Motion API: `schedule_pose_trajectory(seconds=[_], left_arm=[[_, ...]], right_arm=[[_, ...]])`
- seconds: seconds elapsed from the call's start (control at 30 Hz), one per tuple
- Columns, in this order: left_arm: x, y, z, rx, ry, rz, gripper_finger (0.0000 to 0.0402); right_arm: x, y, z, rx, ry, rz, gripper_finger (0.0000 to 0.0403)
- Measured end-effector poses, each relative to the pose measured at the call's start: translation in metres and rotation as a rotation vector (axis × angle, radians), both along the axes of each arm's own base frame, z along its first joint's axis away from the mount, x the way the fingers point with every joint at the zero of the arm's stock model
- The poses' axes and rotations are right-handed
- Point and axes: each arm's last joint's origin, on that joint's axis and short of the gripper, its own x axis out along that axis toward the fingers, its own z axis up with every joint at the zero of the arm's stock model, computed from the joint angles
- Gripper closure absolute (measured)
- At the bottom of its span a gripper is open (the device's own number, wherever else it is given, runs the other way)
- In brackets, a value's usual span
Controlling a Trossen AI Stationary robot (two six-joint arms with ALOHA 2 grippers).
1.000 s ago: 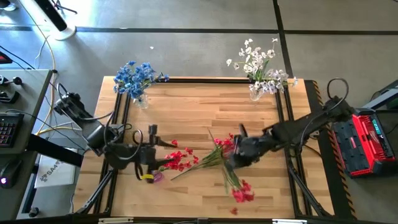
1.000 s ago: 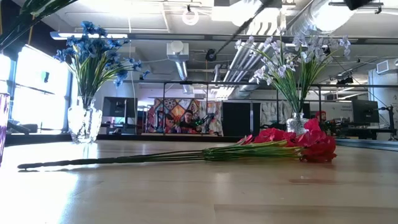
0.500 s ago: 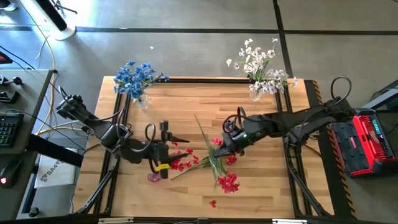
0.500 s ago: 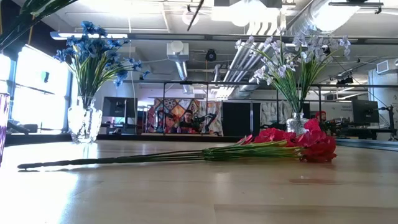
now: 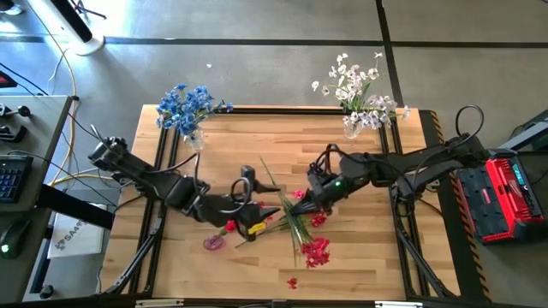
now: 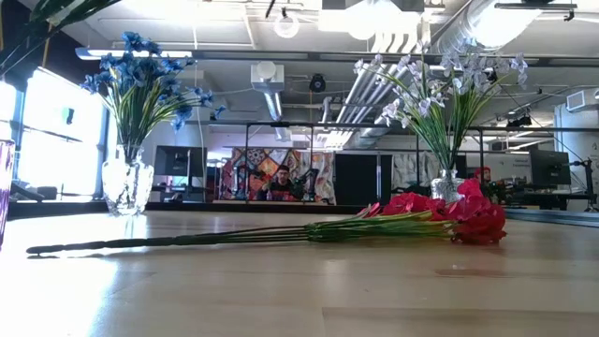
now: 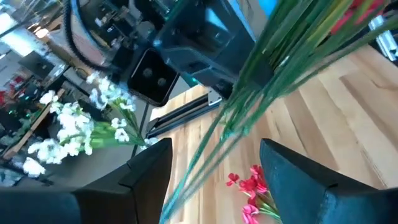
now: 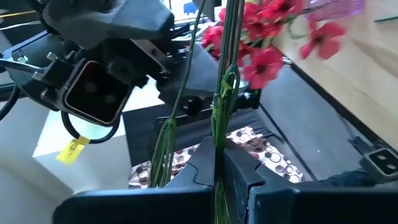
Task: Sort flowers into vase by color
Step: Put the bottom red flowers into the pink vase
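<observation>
Several red flowers [image 5: 295, 221] with long green stems are bunched at the table's middle. One more red spray [image 6: 281, 232] lies flat on the wood in the low view. My right gripper [image 5: 302, 203] is shut on the green stems [image 8: 217, 143]. My left gripper [image 5: 255, 202] is open just left of it. In the left wrist view its fingers [image 7: 214, 180] stand on either side of the raised stems [image 7: 249, 106]; whether they touch, I cannot tell. Blue flowers [image 5: 184, 104] and white flowers [image 5: 355, 90] stand in glass vases at the far edge. My right gripper pinches a bundle of several green stems [image 8: 219, 163] between its two fingers, some way below the red blossoms [image 8: 261, 37]. It comes from the table's right, fingers across the stems. The stems' bare ends [image 5: 267, 171] stick out toward the far left, and blossoms [image 5: 315, 251] trail toward the near edge.
A small purple vase [image 5: 212, 243] stands near the front left of the bunch, and its edge shows in the low view [image 6: 4, 192]. A red blossom [image 5: 292, 280] hangs from the held bunch near the front edge. A red case [image 5: 505, 197] sits off the table's right side.
My left gripper has moved toward the table's right, up to the red bunch, and now straddles its stems. My right gripper has moved toward the table's left and a little toward the far edge with the stems. The bunch still has its bare ends pointing far left.
</observation>
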Motion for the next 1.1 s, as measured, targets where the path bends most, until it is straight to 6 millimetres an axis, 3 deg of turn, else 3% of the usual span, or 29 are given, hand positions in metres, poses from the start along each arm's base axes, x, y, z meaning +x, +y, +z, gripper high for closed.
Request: schedule_pose_trajectory(seconds=[0.3, 0.7, 0.93, 1.1], left_arm=[[0.011, 0.011, 0.014, 0.034, 0.047, 0.013, 0.0209], [0.006, 0.004, 0.015, 0.118, 0.070, 0.007, 0.0393], [-0.003, 0.010, 0.023, 0.089, 0.041, 0.079, 0.0400], [-0.022, 0.020, 0.044, -0.048, -0.056, 0.135, 0.0401]], right_arm=[[0.002, 0.000, 0.008, 0.000, -0.091, -0.027, 0.0402], [0.003, -0.003, 0.013, -0.091, -0.193, -0.117, 0.0402], [0.003, -0.004, 0.025, -0.380, -0.389, -0.268, 0.0374], [0.002, -0.007, 0.034, -0.581, -0.527, -0.345, 0.0335]])
